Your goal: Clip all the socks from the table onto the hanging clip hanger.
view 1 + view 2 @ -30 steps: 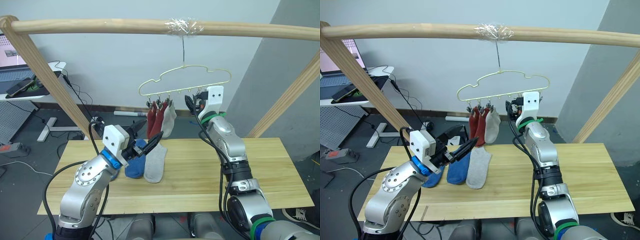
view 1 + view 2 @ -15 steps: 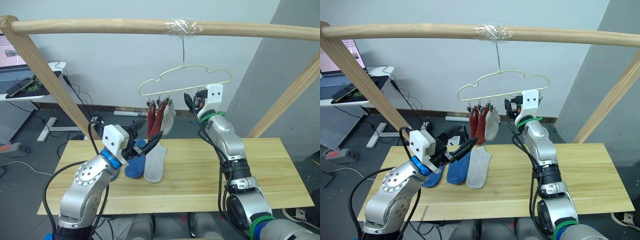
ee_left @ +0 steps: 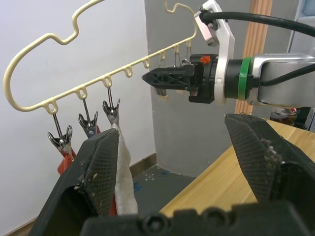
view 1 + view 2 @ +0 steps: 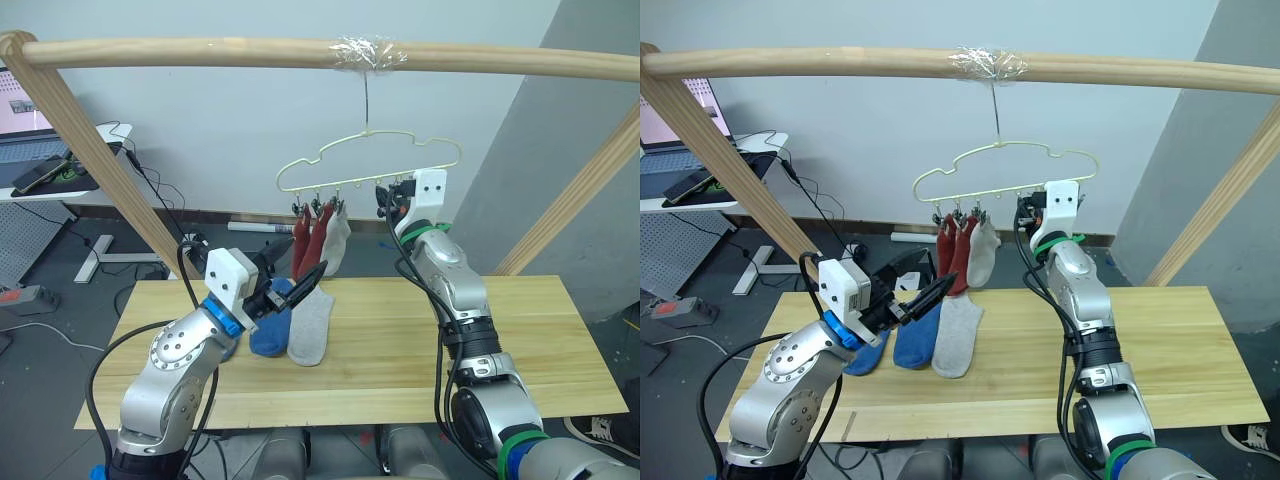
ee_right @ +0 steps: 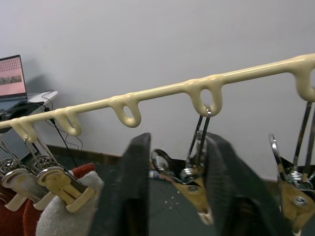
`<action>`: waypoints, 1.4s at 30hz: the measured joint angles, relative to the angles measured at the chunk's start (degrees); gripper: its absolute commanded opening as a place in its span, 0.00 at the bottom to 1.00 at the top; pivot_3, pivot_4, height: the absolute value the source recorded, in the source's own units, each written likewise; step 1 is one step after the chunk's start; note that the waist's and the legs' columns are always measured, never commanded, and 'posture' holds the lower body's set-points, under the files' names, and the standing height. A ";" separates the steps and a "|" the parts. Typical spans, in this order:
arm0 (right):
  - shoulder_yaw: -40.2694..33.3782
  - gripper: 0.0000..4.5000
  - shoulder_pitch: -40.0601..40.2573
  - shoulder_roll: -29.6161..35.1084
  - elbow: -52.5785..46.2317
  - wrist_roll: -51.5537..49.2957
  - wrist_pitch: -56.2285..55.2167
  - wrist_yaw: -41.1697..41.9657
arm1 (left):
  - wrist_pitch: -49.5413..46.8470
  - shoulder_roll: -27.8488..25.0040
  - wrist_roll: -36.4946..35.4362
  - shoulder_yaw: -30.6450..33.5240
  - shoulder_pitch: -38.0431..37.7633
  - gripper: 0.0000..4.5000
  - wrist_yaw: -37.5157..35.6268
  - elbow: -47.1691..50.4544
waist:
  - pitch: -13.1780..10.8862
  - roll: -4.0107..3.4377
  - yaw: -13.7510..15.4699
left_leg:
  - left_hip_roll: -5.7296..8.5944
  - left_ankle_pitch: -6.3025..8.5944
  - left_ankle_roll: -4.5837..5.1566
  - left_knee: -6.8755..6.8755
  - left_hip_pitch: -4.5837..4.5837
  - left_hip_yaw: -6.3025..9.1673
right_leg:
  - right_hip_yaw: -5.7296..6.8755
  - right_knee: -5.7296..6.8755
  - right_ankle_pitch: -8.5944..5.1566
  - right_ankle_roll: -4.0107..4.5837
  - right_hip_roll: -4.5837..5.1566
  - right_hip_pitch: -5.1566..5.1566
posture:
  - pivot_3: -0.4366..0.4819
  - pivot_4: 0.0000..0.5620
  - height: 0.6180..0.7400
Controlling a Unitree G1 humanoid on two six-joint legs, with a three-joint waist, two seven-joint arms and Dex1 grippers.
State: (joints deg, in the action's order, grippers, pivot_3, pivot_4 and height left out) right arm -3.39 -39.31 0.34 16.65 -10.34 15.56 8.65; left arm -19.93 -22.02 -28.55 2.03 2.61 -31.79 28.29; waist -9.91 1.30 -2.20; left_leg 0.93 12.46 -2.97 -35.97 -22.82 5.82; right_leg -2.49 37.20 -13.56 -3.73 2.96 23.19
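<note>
Currently my right end effector (image 5: 172, 196) pinched an empty clip (image 5: 189, 179) on the clip hanger (image 4: 370, 150), upper centre, ready for the next sock. Left end effector (image 4: 295, 283) was open, empty, over the socks (image 4: 295, 325) on the desk (image 4: 520, 340), lower left.

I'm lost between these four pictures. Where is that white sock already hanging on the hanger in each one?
Left eye view: the hanging white sock, rightmost of three clipped socks.
Right eye view: same spot, beside the red socks.
Left wrist view: behind the left gripper's finger.
Right wrist view: its top, low in the corner.
Shared landmark: the clip hanger.
</note>
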 measured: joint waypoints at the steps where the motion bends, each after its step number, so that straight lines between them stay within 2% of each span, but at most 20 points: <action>1: -0.03 0.06 -0.11 0.00 0.00 -0.01 0.00 0.00 | 0.05 0.07 0.00 0.00 0.03 0.84 -0.01 0.00 | 0.00 0.00 0.00 | 0.00 0.00 0.00 0.00 0.00 0.00 | 0.00 0.00 0.00 0.00 0.00 0.00 | 0.50 0.22 1.00; 3: -0.14 0.00 -0.16 0.00 0.00 -0.06 0.00 0.01 | 0.08 0.34 0.00 0.00 0.02 0.84 -0.03 0.00 | 0.00 0.00 0.00 | 0.00 0.00 0.00 0.00 0.00 0.01 | 0.00 0.00 0.00 0.00 0.00 0.00 | 0.50 0.22 1.00; 8: -2.03 0.00 -0.15 -0.56 -0.60 -2.58 2.01 -0.01 | 0.30 0.62 1.87 -0.50 0.01 0.84 0.91 -1.37 | 0.00 0.00 0.00 | -0.01 0.00 0.00 0.00 0.00 0.00 | 0.00 0.00 0.00 0.00 -0.01 0.00 | 0.49 0.21 1.00; 11: -2.34 0.00 -0.11 -0.23 -3.69 -5.13 7.93 0.27 | -1.41 0.90 4.92 -2.18 -0.01 0.84 3.16 -5.77 | 0.01 -0.02 0.00 | 0.00 0.00 0.00 -0.01 0.01 0.01 | 0.00 0.02 0.00 0.00 -0.01 0.00 | 0.48 0.22 1.00; 18: -2.08 0.00 1.45 3.81 -11.96 -7.58 19.59 2.24 | -0.38 4.37 14.01 -7.69 1.31 0.84 6.59 -24.79 | 0.01 -0.02 -0.20 | 0.00 0.00 0.01 0.00 -0.01 0.03 | 0.02 0.00 0.00 -0.01 -0.02 0.00 | 0.41 0.23 1.00; 29: -2.04 0.00 4.55 3.04 -21.19 -8.90 27.23 -0.31 | 11.86 9.45 23.90 -9.58 13.64 0.84 8.85 -54.45 | 0.02 -0.04 -1.25 | -0.01 0.00 0.02 -0.01 -0.03 0.01 | 0.02 -0.02 0.01 -0.03 -0.01 0.00 | 0.34 0.28 1.00; 36: -2.06 0.00 4.86 3.07 -23.59 -8.90 29.66 -1.53 | 13.99 10.52 25.53 -9.71 16.83 0.84 5.95 -64.27 | -0.02 -0.07 -1.91 | -0.01 0.00 0.02 -0.01 -0.02 0.05 | 0.03 0.00 0.00 -0.05 -0.01 -0.01 | 0.32 0.31 1.00; 39: -2.09 0.00 4.86 3.07 -24.04 -8.90 30.07 -1.78 | 15.51 9.70 28.14 -11.40 17.51 0.72 5.79 -65.64 | -0.02 -0.08 -2.18 | 0.00 -0.01 0.04 -0.03 0.00 0.05 | 0.03 0.00 -0.04 -0.15 -0.02 -0.04 | 0.33 0.31 1.00; 42: -2.09 0.00 4.86 3.07 -24.08 -8.90 30.09 -1.82 | 17.26 9.15 30.73 -12.97 17.98 0.54 5.38 -66.62 | -0.02 -0.08 -2.44 | 0.00 -0.01 0.04 -0.03 0.00 0.06 | 0.03 0.01 -0.13 -0.29 -0.01 -0.05 | 0.33 0.31 1.00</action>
State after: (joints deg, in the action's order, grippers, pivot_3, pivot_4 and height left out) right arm -5.48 -34.45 3.41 -7.43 -19.24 45.65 6.83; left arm -2.67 -12.88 2.18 -10.94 20.59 -26.40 -38.33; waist -9.93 1.22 -4.64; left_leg 0.93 12.44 -2.92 -36.00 -22.81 5.88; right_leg -2.46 37.20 -13.69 -4.02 2.95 23.14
